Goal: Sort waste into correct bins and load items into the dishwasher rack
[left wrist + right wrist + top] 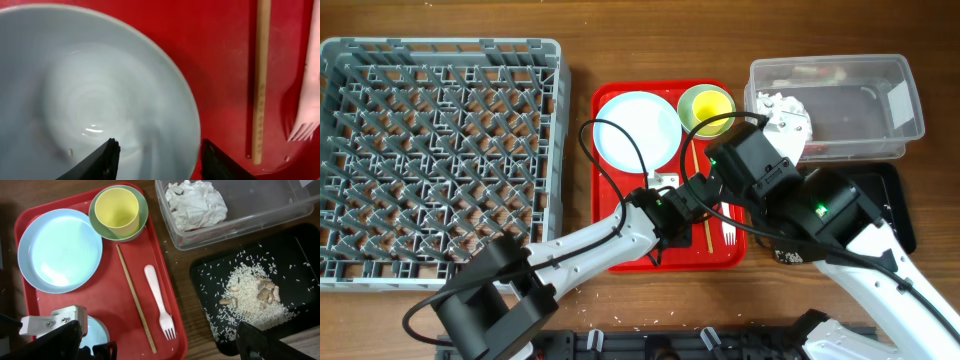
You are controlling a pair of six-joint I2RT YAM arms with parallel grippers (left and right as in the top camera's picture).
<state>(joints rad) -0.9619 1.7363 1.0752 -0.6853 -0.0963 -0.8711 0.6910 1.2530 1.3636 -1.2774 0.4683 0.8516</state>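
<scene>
A pale blue bowl (pixel 95 95) sits at the front left of the red serving tray (pixel 620 235). My left gripper (pixel 160 160) is open astride the bowl's rim, one finger (pixel 107 160) inside and the other over the tray. My right gripper (pixel 160 337) hangs wide open and empty, high above the tray's right edge. On the tray lie a pale blue plate (pixel 60 250), a yellow-green cup (pixel 117 210) standing in a bowl, a chopstick (pixel 135 297) and a white fork (pixel 160 300). The grey dishwasher rack (pixel 440 160) stands at the left.
The clear tub (pixel 280 210) at the back right holds a crumpled napkin (pixel 195 202). In front of it, rice and beige scraps (pixel 252 295) lie in the black tray (pixel 210 275). Both arms reach over the serving tray.
</scene>
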